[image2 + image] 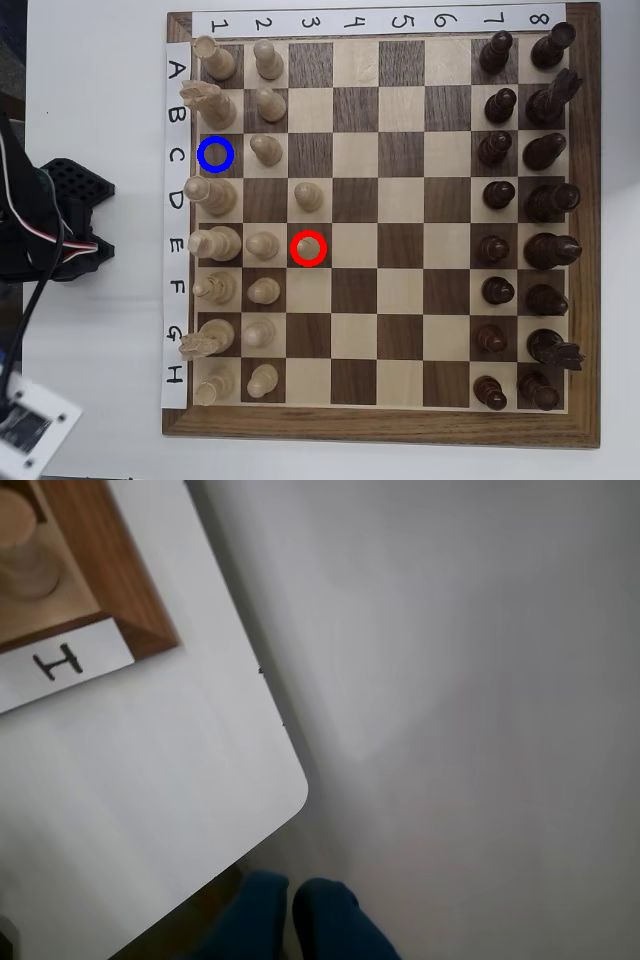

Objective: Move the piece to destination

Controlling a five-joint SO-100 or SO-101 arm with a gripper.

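**Cream Piece on the Red-Ringed Square, Arm Off the Board**

Seen from overhead, the small pale cream wooden chess piece (pixel 309 246) with a rounded knob head stands upright on a dark square in row E, column 3, inside a red ring (pixel 309 248). The dark brown square marked with a blue ring (pixel 215 154) lies in row C, column 1, and nothing stands on it. The black robot arm (pixel 45 220) sits left of the wooden chessboard (pixel 380 425), on the white table (pixel 100 330), clear of every piece. In the wrist view, two dark blue fingertips (pixel 335 920) of the gripper (pixel 290 920) show at the bottom edge, close together and holding nothing, over the table's rounded corner beside the board's H label (pixel 58 663).
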